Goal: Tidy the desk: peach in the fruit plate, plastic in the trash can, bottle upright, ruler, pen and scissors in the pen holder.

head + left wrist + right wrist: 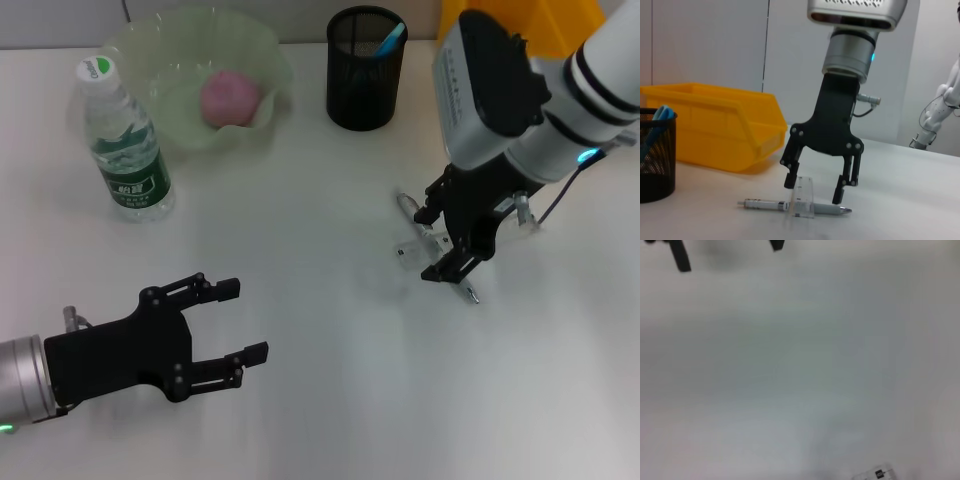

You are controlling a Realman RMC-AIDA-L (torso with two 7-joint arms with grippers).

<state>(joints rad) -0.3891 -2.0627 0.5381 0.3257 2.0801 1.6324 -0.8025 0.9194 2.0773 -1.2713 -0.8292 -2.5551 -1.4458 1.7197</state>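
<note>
Over pen (771, 204) and ruler (802, 196) I see right end effector (815, 187) spread wide, fingertips straddling both, gripping nothing. Left end effector (245, 320) open, empty, low over surface (330, 400).

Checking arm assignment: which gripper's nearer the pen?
Right. The right gripper hangs open directly over the pen and clear ruler; the left gripper sits open far across the table.

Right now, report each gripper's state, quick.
Left gripper: open, holding nothing, low over the table's near left.
Right gripper: open, jaws straddling the clear ruler and pen, not yet closed.
</note>
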